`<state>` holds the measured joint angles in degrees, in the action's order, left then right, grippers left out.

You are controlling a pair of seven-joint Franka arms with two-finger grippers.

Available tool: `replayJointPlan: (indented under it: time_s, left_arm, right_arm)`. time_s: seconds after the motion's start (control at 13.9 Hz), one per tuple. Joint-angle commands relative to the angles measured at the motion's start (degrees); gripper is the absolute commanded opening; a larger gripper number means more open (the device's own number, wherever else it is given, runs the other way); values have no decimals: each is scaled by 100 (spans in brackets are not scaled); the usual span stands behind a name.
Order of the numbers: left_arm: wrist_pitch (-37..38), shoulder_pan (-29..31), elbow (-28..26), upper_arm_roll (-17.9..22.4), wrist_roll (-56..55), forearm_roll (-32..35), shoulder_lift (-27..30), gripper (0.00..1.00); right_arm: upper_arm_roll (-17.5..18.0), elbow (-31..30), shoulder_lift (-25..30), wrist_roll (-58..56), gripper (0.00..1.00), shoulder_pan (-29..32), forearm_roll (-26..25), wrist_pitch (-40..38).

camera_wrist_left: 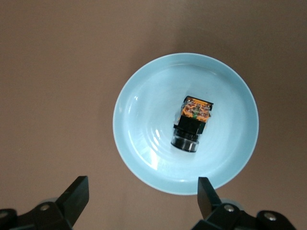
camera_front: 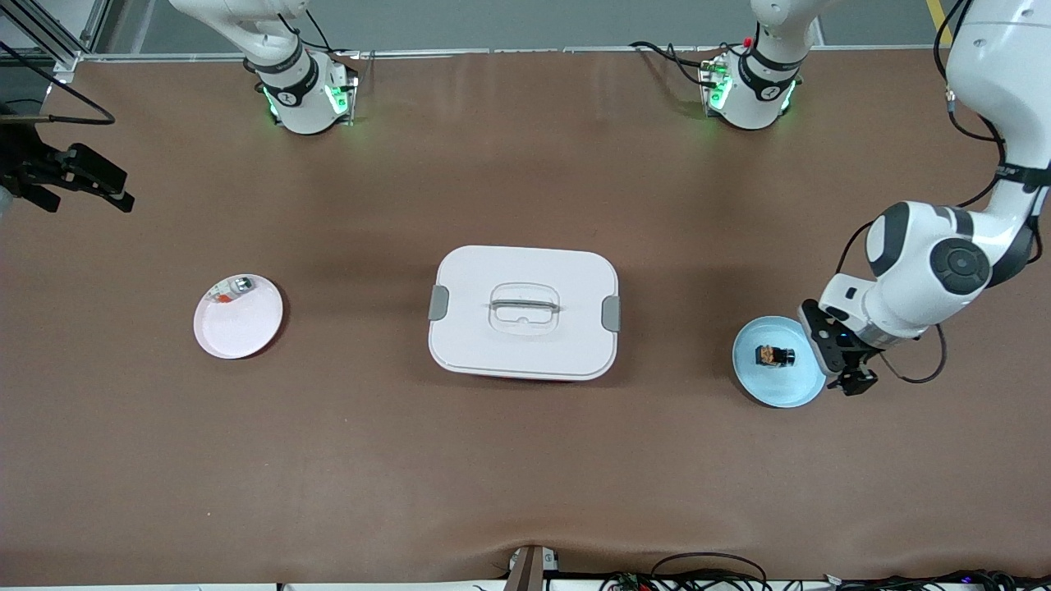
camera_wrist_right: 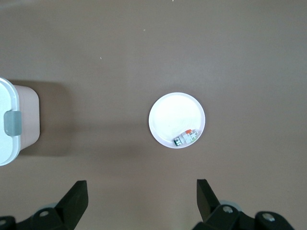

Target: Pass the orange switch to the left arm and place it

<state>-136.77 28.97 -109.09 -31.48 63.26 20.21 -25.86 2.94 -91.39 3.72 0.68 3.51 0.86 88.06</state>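
Observation:
The orange switch [camera_front: 774, 355] [camera_wrist_left: 193, 122], a tiny black block with orange markings, lies on its side in the middle of a light blue plate [camera_front: 790, 396] [camera_wrist_left: 144, 120] toward the left arm's end of the table. My left gripper [camera_front: 844, 359] [camera_wrist_left: 143, 191] hangs over that plate's rim, open and holding nothing, apart from the switch. The white lidded box [camera_front: 525, 312] [camera_wrist_right: 9, 120] stands in the middle of the table. My right gripper [camera_front: 82, 185] [camera_wrist_right: 141, 191] waits open and empty, high over the right arm's end of the table.
A pale pink plate [camera_front: 238, 328] [camera_wrist_right: 172, 115] lies toward the right arm's end, with a small silver-and-green part [camera_front: 232, 289] [camera_wrist_right: 186, 138] at its rim. Cables run along the table edge nearest the front camera [camera_front: 706, 574].

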Motion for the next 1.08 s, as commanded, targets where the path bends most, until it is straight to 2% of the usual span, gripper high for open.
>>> replayJointPlan:
  time_s: [0.0,0.36,0.87,1.01]
  left_arm:
    - [947,21,483,-112,-576,-176,247,100]
    - [2522,21,1346,-402,-2104,-211,581,100]
    - [2743,12,1479,-473,-4617,-545,1328,100]
    - [3049,4,1776,-604,-5032,-580,1399,100]
  right_arm:
    - [58,131,-73,-33,100,159,-60,-184]
    - [58,166,-82,-41,100,159,-68,-184]
    - [58,157,-90,-50,100,159,-77,-184]
    - [58,166,-143,-50,100,168,-77,-184]
